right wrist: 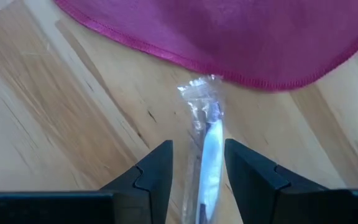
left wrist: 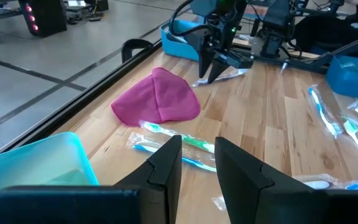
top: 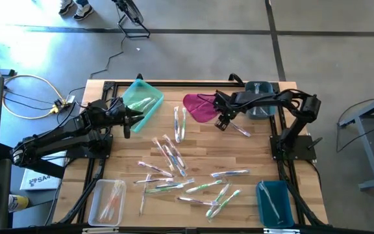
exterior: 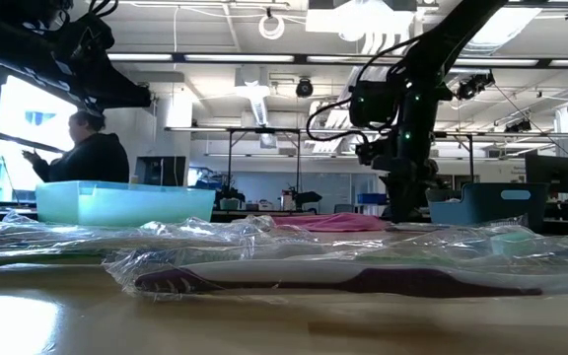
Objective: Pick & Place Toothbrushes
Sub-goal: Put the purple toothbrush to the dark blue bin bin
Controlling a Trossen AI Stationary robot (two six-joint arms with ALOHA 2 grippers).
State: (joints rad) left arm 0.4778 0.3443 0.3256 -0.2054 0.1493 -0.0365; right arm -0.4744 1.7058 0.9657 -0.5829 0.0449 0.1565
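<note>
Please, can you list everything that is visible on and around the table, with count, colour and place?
toothbrushes: many, clear wrappers with pink, green, blue or white handles, scattered over the table's middle and front
single wrapped toothbrush: one, white, between the right gripper's fingers
cloth: one, magenta, back middle
light teal bin: one, back left
clear bin: one, front left
dark blue bin: one, front right
grey-blue bin: one, back right
table: one, wooden
person: one, dark top, in the room behind
left gripper: open, beside the teal bin
right gripper: open, beside the cloth
</note>
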